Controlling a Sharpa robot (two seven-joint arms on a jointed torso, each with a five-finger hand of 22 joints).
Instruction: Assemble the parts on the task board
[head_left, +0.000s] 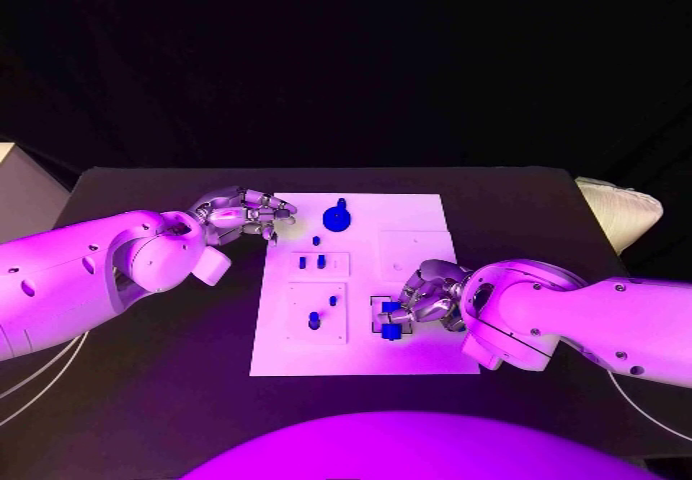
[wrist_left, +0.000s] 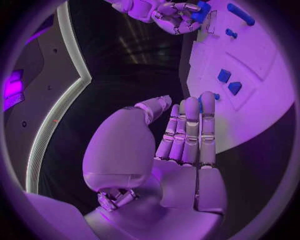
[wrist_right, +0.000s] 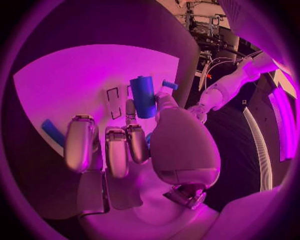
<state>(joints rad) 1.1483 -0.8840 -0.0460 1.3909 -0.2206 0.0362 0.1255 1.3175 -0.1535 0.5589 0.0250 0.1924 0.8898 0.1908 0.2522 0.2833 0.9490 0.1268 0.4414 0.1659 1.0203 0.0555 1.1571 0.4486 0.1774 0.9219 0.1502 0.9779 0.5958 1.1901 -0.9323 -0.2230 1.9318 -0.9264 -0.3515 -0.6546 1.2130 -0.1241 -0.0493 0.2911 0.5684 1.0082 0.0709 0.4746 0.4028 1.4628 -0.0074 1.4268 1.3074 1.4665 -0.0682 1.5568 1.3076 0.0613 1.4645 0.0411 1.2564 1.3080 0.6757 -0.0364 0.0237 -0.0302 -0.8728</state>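
Pinching a blue part (wrist_right: 143, 95) sideways over the near-right of the board (head_left: 418, 215), the right hand (head_left: 427, 296) risks tilting it so it jams or slips free. Left hand (head_left: 242, 214) hovers released at the board's far-left edge.

The left arm (head_left: 87, 275) reaches in across the bench, its left hand (head_left: 242, 214) at the far-left corner of the task board (head_left: 411, 215). In the left wrist view the fingers (wrist_left: 190, 132) lie straight and side by side, thumb alongside, with nothing in them. The right arm (head_left: 591, 315) comes in lower, bent at the wrist, and the right hand (head_left: 427, 298) sits over the board's near right part. Its fingers (wrist_right: 117, 150) curl downward, and the thumb and one finger appear to pinch a sideways blue part (wrist_right: 143, 96), though the contact itself is partly hidden.
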